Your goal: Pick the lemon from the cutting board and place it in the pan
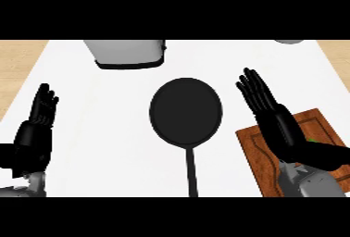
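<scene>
the lemon is not showing plainly; only a tiny green speck [312,140] is peeking out beside the right forearm on the cutting board [263,139], so its look and exact place cannot be told. the brown wooden board is lying at the near right of the white surface [89,139], largely covered by the right hand [270,109], whose fingers are stretching straight and released, pointing far. the black pan [186,111] is sitting in the middle, handle running near. the left hand [37,122] is resting open at the left edge. a grey container [128,52] is being cut off at the far edge.
</scene>
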`<state>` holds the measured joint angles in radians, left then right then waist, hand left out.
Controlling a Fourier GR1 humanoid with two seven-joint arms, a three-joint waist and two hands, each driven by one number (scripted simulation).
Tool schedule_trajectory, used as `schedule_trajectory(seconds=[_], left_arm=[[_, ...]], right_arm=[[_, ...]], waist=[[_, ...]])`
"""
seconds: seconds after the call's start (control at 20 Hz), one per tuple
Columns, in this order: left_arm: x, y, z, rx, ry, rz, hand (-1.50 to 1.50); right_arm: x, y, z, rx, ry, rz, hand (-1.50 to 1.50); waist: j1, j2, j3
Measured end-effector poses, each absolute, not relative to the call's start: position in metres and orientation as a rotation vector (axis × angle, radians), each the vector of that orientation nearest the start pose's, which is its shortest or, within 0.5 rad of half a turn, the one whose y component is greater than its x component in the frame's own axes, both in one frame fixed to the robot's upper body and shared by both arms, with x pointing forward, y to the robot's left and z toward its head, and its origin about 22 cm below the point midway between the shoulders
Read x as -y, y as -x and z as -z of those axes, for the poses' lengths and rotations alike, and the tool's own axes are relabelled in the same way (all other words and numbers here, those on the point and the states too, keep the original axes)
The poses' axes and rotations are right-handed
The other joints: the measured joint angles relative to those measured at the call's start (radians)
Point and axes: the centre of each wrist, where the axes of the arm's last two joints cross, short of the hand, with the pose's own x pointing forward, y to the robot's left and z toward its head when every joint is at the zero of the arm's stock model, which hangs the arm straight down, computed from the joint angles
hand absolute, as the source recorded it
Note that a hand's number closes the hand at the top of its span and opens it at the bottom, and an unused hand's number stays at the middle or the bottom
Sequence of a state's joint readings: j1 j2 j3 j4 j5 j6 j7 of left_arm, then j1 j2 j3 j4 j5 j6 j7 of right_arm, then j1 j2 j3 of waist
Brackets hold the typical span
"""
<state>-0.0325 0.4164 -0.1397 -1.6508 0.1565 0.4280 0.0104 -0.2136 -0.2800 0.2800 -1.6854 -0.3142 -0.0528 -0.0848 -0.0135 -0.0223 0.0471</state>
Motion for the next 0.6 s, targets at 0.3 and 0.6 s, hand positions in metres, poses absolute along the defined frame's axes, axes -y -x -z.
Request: schedule_trajectory(seconds=[0.3,0.6], left_arm=[[-0.274,-0.227,-0.010,1.448,-0.293,-0.170,0.00],[-0.263,-0.208,0.021,1.270,-0.181,-0.290,0.00]], right_arm=[[0.274,-0.253,-0.050,1.767,-0.074,-0.038,1.50],[0.332,-0.202,-0.015,1.734,0.465,-0.076,-1.50]], waist=[[-0.024,0.019,-0.037],[-0.057,0.017,-0.047]])
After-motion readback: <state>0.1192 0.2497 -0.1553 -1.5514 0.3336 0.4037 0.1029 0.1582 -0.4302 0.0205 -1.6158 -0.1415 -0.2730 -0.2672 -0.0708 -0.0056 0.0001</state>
